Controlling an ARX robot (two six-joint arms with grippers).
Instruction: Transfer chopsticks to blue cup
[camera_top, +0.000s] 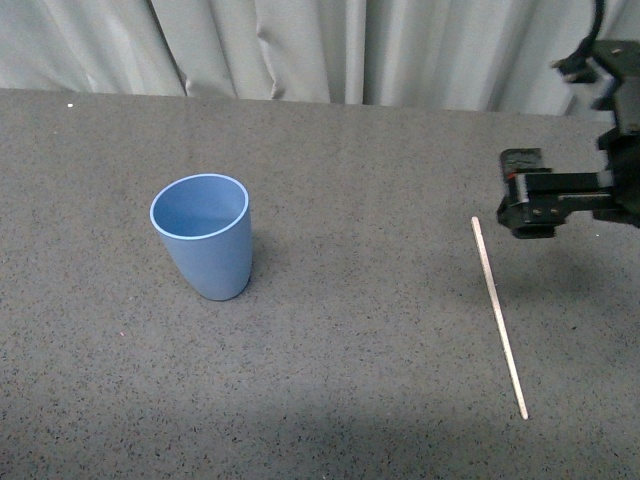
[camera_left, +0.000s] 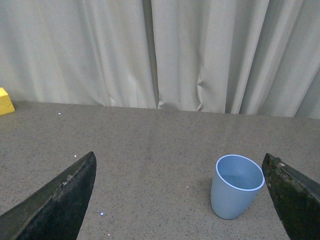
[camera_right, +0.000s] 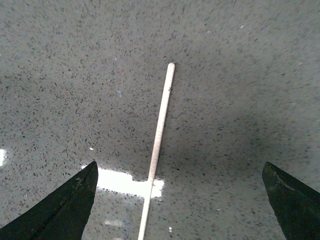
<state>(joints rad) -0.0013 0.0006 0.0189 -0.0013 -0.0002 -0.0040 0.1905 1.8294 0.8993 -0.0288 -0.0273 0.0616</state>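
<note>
The chopstick (camera_top: 498, 313), a thin pale stick, lies flat on the grey table at the right. The blue cup (camera_top: 203, 236) stands upright and empty at centre-left. My right gripper (camera_top: 527, 205) is open and empty, hovering just right of the chopstick's far end. In the right wrist view the chopstick (camera_right: 159, 140) lies on the table between the open fingers (camera_right: 65, 205), nearer one of them. The left wrist view shows the cup (camera_left: 236, 186) close to one of the open left fingers (camera_left: 295, 197). The left gripper is not visible in the front view.
A pale curtain (camera_top: 320, 45) hangs behind the grey speckled table (camera_top: 360, 330). A yellow block (camera_left: 5, 101) sits at the table's edge in the left wrist view.
</note>
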